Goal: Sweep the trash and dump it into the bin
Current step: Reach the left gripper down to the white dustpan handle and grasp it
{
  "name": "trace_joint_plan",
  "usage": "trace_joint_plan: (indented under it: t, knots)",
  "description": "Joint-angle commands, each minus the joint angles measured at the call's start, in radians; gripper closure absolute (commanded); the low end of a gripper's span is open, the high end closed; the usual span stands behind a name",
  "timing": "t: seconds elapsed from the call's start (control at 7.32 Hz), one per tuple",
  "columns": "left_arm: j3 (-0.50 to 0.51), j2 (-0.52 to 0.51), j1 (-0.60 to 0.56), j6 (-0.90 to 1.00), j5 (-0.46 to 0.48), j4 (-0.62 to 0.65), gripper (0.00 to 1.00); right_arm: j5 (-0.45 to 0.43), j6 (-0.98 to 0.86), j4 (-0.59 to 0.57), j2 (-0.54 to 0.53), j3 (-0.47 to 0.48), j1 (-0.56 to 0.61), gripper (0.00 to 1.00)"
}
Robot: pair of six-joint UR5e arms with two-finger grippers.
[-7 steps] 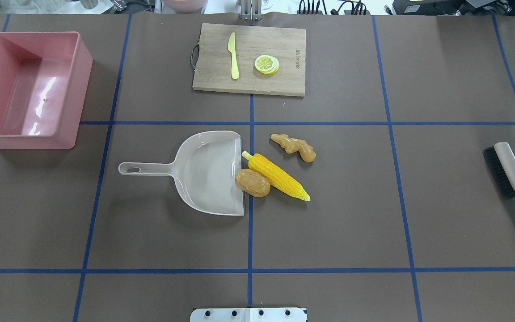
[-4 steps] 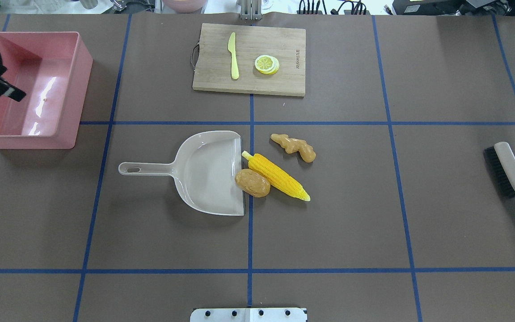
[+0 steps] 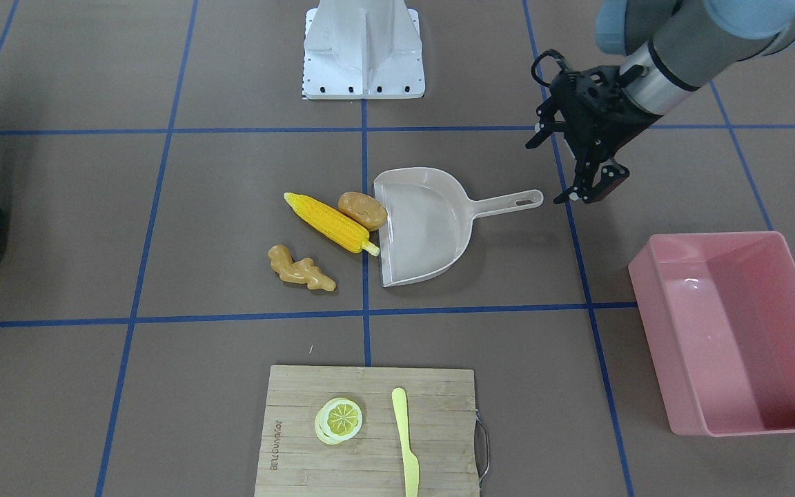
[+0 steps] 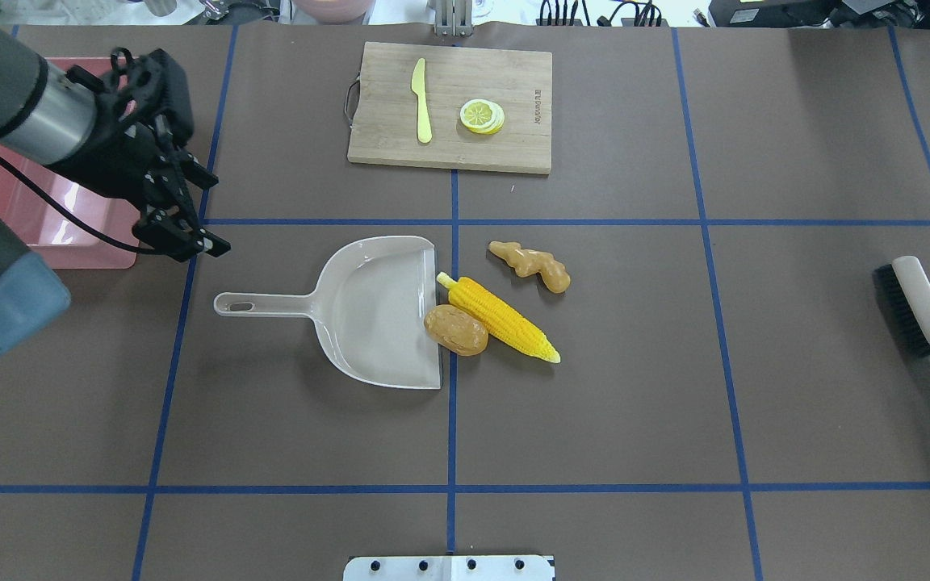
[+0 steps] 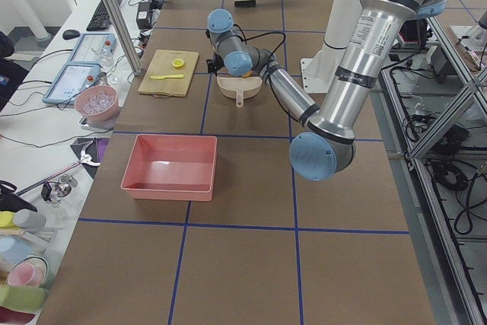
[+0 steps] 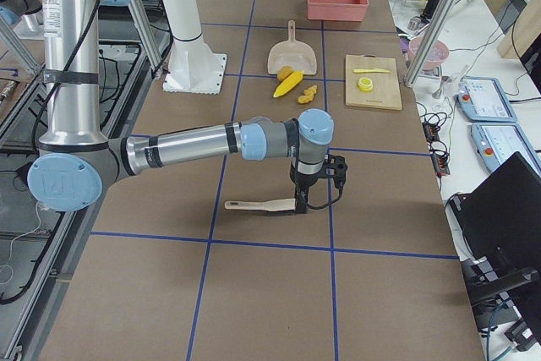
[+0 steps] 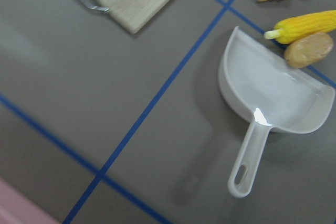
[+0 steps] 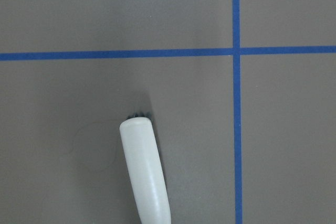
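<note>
The corn cob (image 4: 501, 319), the brown potato (image 4: 455, 329) and the tan ginger root (image 4: 531, 265) lie on the table by the open mouth of the beige dustpan (image 4: 376, 315). The potato touches the pan's lip. The pink bin (image 3: 722, 331) stands at the table's left end, partly hidden in the overhead view (image 4: 94, 254) by my left arm. My left gripper (image 4: 186, 238) is open and empty, above the table between the bin and the dustpan's handle (image 4: 263, 304). My right gripper (image 6: 300, 200) stands over the handle of a brush (image 6: 258, 205); it is open.
The brush (image 4: 917, 311) lies at the table's far right edge. A wooden cutting board (image 4: 513, 145) at the back holds a pale yellow knife (image 4: 421, 101) and a lemon slice (image 4: 482, 115). The robot's base plate (image 3: 363, 69) is at the near middle edge.
My left arm has come in from the left, passed over the bin and now hangs near the end of the dustpan's handle. The trash, dustpan and brush have not moved.
</note>
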Motion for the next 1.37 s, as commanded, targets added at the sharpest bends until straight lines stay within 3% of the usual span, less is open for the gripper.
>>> trace_joint_plan:
  t: [0.0, 0.14, 0.41, 0.68, 0.96, 1.23]
  knots:
    - [-0.009, -0.026, 0.082, 0.003, 0.043, -0.014, 0.02, 0.002, 0.007, 0.084, -0.175, 0.106, -0.053, 0.00]
    - [0.004, -0.026, 0.084, 0.003, 0.044, -0.005, 0.02, -0.002, 0.015, 0.241, -0.253, 0.087, -0.072, 0.00]
    - [0.035, -0.026, 0.087, 0.006, 0.070, -0.021, 0.02, -0.004, 0.071, 0.374, -0.330, 0.067, -0.124, 0.00]
    - [0.053, 0.044, 0.101, 0.047, 0.107, -0.205, 0.02, -0.013, 0.071, 0.459, -0.360, 0.060, -0.185, 0.00]
    - [0.163, 0.107, 0.101, 0.043, 0.103, -0.476, 0.02, -0.037, 0.118, 0.494, -0.361, 0.058, -0.251, 0.00]
    - [0.234, 0.108, 0.110, -0.009, 0.098, -0.610, 0.02, -0.071, 0.171, 0.685, -0.360, -0.062, -0.290, 0.00]
